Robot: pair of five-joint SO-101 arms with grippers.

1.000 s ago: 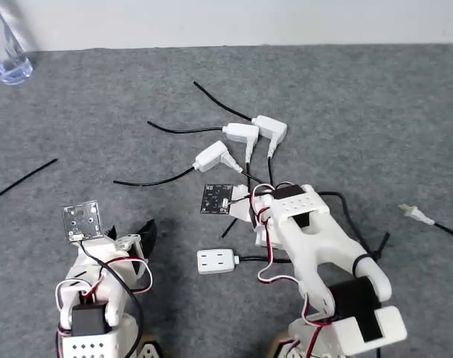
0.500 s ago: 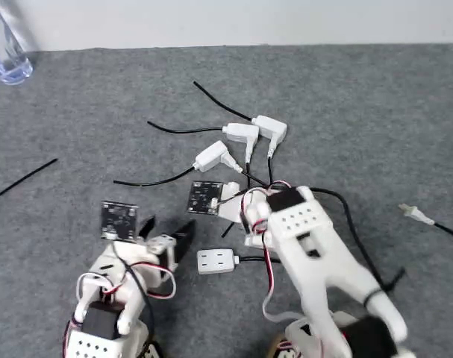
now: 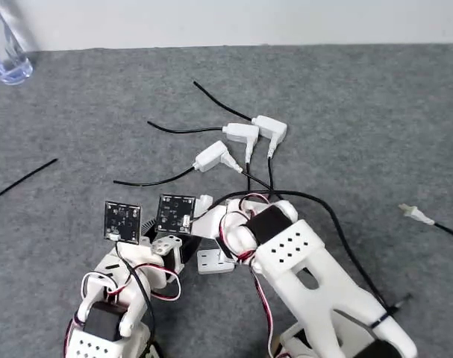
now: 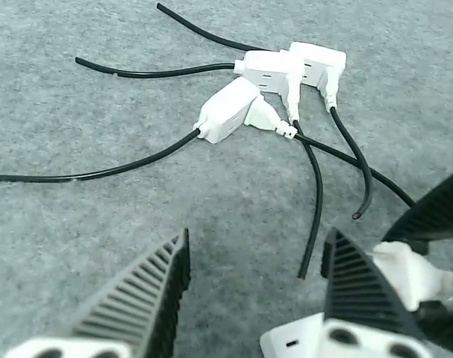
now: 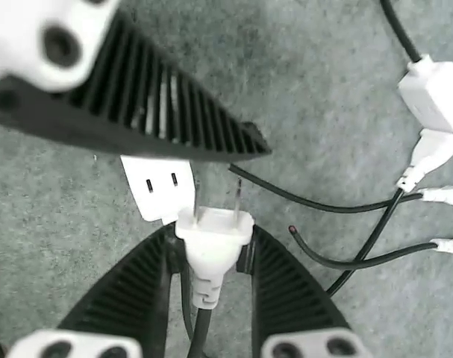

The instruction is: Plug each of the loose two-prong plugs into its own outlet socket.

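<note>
My right gripper (image 5: 213, 240) is shut on a white two-prong plug (image 5: 213, 222), prongs pointing away from the wrist. The prongs end just short of a small white outlet socket (image 5: 157, 186) on the grey carpet, beside its slots and offset to one side. In the high view that socket (image 3: 211, 261) lies between the two arms, partly under the right arm. My left gripper (image 4: 256, 246) hangs open over the carpet close by, with the socket (image 4: 293, 343) at one finger. Another loose plug (image 3: 414, 213) lies at the far right.
Three white socket-and-plug pairs (image 3: 215, 156) (image 3: 241, 133) (image 3: 271, 128) with black cords lie farther back. Loose black cords (image 3: 148, 181) trail across the carpet. A clear bottle (image 3: 6, 52) stands at the back left corner.
The right arm has swung left with the plug, up to the small socket. The left arm has turned right and moved in beside it.
</note>
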